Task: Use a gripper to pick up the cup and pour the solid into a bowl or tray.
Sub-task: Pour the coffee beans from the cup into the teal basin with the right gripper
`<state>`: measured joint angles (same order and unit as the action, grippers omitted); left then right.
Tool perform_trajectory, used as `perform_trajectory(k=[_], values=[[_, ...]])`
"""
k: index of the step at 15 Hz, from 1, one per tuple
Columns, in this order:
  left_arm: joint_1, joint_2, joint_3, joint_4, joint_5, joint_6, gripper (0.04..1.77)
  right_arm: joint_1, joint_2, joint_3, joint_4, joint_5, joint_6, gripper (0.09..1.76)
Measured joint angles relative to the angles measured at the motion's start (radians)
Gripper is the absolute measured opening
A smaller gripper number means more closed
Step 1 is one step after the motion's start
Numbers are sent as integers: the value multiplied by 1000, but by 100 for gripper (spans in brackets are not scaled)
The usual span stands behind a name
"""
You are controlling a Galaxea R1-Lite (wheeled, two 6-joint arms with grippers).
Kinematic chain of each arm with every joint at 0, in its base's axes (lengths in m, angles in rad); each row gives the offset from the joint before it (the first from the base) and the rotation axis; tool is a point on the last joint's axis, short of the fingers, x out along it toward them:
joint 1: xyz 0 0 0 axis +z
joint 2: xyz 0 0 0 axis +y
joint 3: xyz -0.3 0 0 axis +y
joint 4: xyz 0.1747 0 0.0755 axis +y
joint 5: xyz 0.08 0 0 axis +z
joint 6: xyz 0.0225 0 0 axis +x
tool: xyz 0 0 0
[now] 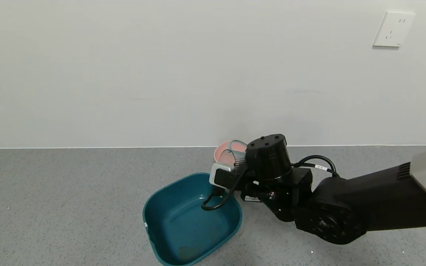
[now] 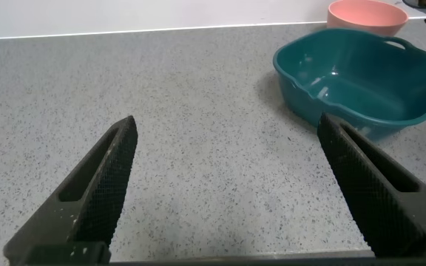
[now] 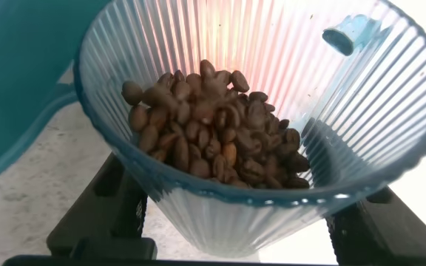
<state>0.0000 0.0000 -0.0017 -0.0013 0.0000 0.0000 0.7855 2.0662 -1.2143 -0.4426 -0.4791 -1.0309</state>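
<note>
The right pincer (image 3: 235,222) grips one ribbed cup (image 3: 272,96), a black finger (image 3: 109,214) on either side of its wall, in the lower centre of the right wrist frame. The cup is tipped, its long axis leaning and its mouth turned toward the camera, a teal handle (image 3: 350,33) at the rim in the upper right. A heap of brown beans (image 3: 213,133), too many to count, lies against the lower wall.

In the head frame, one teal tub (image 1: 161,218) sits at lower centre on the grey tabletop (image 1: 50,203). Just past it the cup (image 1: 234,152) shows only as a sliver behind the black wrist (image 1: 268,155), in front of one pink bowl (image 1: 220,151) by the wall; the beans are hidden here.

The left wrist frame alone shows the left pincer (image 2: 228,192), spread wide and holding nothing, low over the tabletop, with tub (image 2: 361,81) and bowl (image 2: 367,15) at upper right.
</note>
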Motion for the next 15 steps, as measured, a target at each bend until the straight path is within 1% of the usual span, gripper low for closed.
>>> perform_trajectory(k=[3, 6, 9, 12, 15], values=[[0, 0, 0, 0, 0, 0, 175, 17, 13, -9, -3, -26, -87, 135], [0, 0, 0, 0, 0, 0, 175, 30, 16, -13, -9, -31, -188, 135], [0, 0, 0, 0, 0, 0, 175, 41, 19, -14, -9, -32, -227, 135], [0, 0, 0, 0, 0, 0, 175, 60, 21, -14, -9, -62, -266, 135], [0, 0, 0, 0, 0, 0, 175, 72, 23, -12, -9, -67, -295, 135]])
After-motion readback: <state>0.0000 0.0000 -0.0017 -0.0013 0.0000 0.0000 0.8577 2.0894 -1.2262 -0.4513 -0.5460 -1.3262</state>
